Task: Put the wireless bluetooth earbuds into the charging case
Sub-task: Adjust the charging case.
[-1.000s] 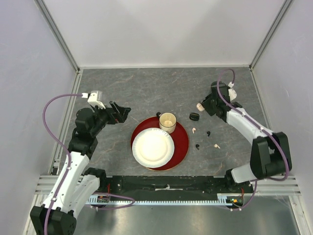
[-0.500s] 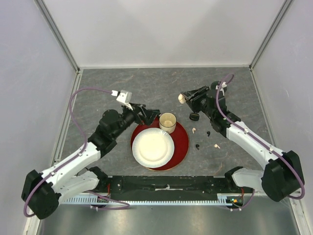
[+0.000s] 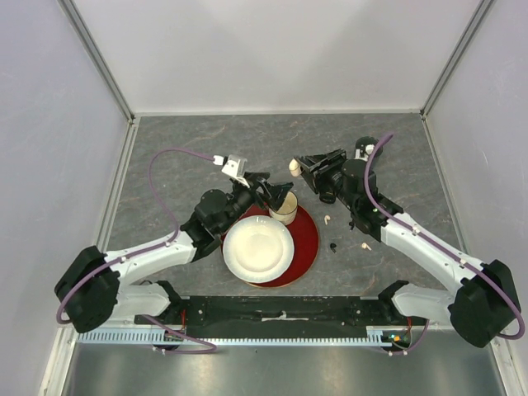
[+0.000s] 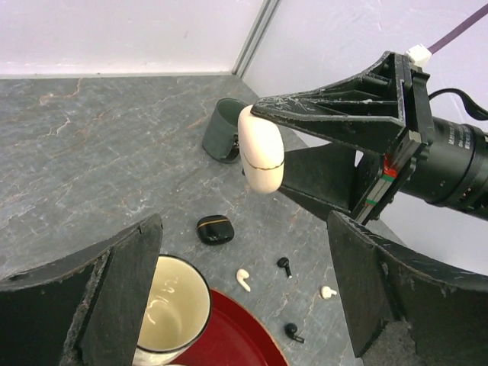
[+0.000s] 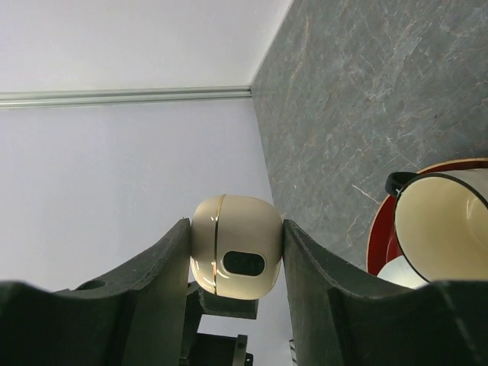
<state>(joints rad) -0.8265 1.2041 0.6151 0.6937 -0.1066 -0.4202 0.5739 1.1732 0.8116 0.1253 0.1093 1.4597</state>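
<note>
Grey marbled stone tabletop (image 3: 206,140), enclosed by pale walls (image 3: 272,49). Red round tray (image 3: 307,239) bears a white paper plate (image 3: 257,249) and a cream cup (image 3: 283,206). Right gripper (image 3: 295,168) pinches a cream oval charging case (image 3: 293,171), held aloft just beyond the cup. Left gripper (image 3: 274,188) is nearby, fingers spread wide, holding nothing. The left wrist view shows all four tiny wireless bluetooth earbuds (image 4: 243,279), two white and two black, loose on the tabletop near a black oval case (image 4: 215,229).

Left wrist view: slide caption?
Right tool holds the cream charging case aloft before the open left tool; four loose earbuds, black case and cup below.
</note>
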